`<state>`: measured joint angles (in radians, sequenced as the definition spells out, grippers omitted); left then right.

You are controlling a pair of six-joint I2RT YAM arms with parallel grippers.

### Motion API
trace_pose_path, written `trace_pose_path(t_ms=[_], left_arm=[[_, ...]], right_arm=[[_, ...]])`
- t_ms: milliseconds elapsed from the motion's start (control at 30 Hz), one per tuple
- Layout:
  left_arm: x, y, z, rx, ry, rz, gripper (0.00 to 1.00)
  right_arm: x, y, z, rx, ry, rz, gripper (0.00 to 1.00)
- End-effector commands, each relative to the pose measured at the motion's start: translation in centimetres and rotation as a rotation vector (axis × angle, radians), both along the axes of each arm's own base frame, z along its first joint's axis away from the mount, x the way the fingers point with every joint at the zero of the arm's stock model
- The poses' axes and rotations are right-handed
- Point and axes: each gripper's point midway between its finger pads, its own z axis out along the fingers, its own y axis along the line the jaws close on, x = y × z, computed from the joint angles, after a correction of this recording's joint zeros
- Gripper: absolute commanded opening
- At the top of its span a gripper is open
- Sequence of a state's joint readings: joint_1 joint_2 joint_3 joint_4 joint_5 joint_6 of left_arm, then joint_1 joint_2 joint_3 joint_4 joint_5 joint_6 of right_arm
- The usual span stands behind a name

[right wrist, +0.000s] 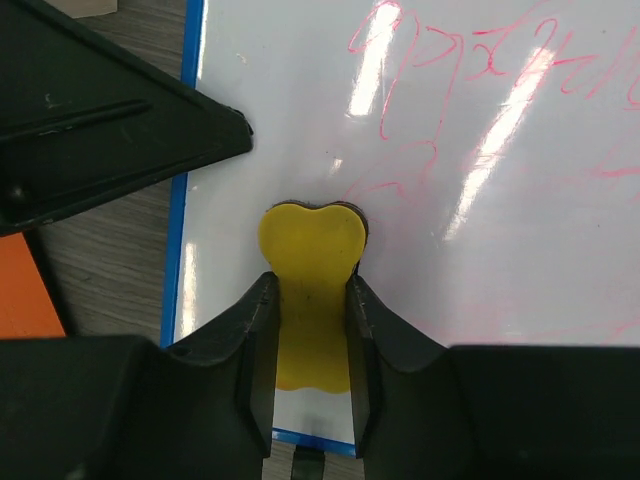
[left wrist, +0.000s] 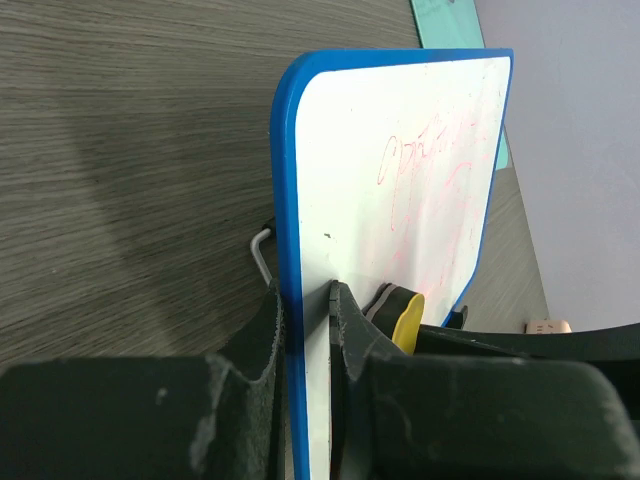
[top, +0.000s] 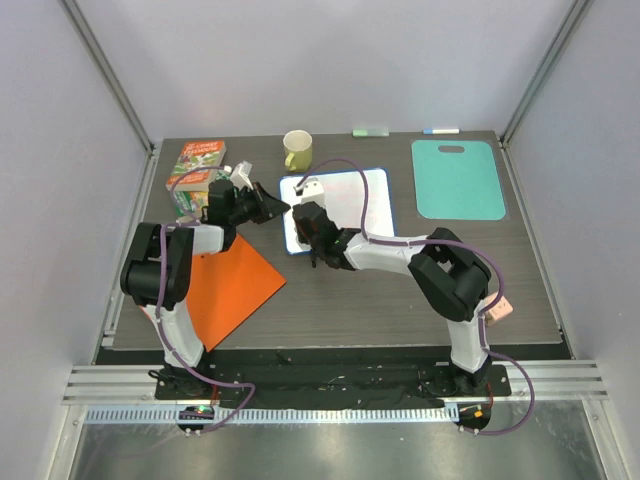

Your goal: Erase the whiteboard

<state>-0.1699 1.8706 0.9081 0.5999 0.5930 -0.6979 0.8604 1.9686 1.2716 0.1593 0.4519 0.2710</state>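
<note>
The whiteboard [top: 340,195] lies at the table's middle back, white with a blue frame. Red scribbles [left wrist: 430,170] cover its surface. My left gripper [top: 283,207] is shut on the board's left edge, one finger under the frame and one on top [left wrist: 305,300]. My right gripper [top: 308,215] is shut on a yellow eraser [right wrist: 312,270]. The eraser rests on the board near its lower left corner, just beside the left gripper's fingers [right wrist: 120,120]. It also shows as a yellow and black block [left wrist: 405,318] in the left wrist view. Scribbles [right wrist: 470,90] spread ahead and right of it.
A teal cutting board [top: 458,178] lies at the back right. An orange folder [top: 232,285] lies near the left arm. A yellow-green mug [top: 297,150] stands behind the whiteboard. Two printed books [top: 198,170] sit at the back left. Markers [top: 370,131] lie along the far edge.
</note>
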Motion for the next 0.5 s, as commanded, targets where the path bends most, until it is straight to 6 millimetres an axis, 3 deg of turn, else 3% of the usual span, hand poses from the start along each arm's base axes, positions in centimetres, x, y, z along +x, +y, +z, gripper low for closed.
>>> trace_pose_path(t_ms=[0, 133, 300, 400, 467], left_arm=[[-1.8, 0.5, -5.2, 0.168, 0.065, -0.007, 0.00], [-1.7, 0.5, -5.2, 0.167, 0.066, -0.006, 0.00], [-1.7, 0.7, -5.3, 0.170, 0.067, 0.001, 0.00], [-1.6, 0.6, -5.2, 0.168, 0.067, 0.000, 0.00], [-1.7, 0.5, -5.2, 0.167, 0.067, -0.004, 0.00]], right_arm=[[-1.6, -5.8, -5.7, -0.172, 0.109, -0.210, 0.01], [0.3, -12.0, -3.4, -0.136, 0.057, -0.405, 0.01], [0.7, -17.6, -3.3, -0.127, 0.076, -0.532, 0.01], [0.3, -19.9, -4.0, -0.107, 0.122, -0.599, 0.01], [0.2, -19.4, -4.1, -0.090, 0.134, -0.566, 0.01]])
